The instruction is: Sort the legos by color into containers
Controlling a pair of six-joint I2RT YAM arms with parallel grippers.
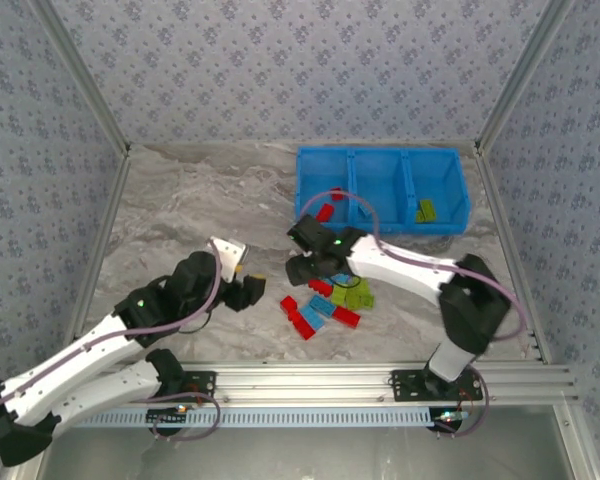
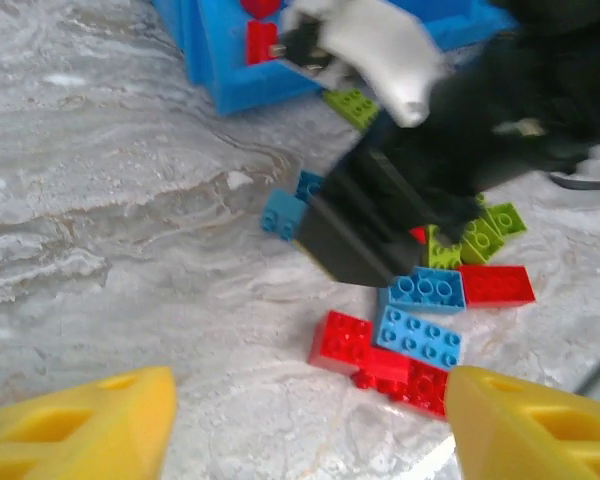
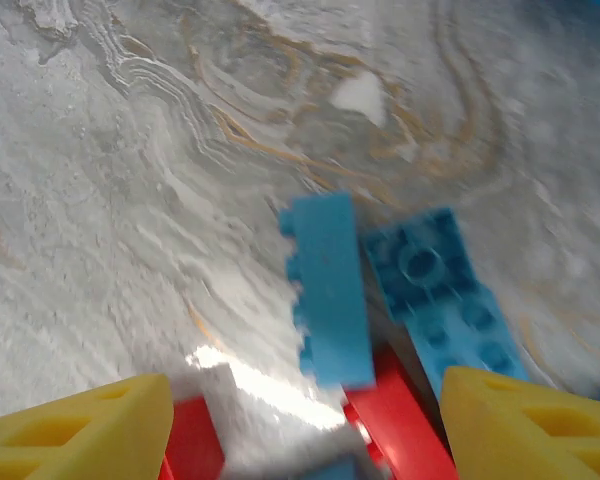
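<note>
White arm links [image 1: 90, 350], black joints [image 1: 475, 310], purple cables [image 1: 400, 255], green lights [image 1: 337, 241] and yellow gripper fingers [image 2: 80, 420].

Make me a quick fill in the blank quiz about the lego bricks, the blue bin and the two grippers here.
The lego in the right compartment of the bin is lime ___.
The legos in its left compartment are ___.
The left gripper and right gripper are both ___.
Missing: green; red; open.
</note>
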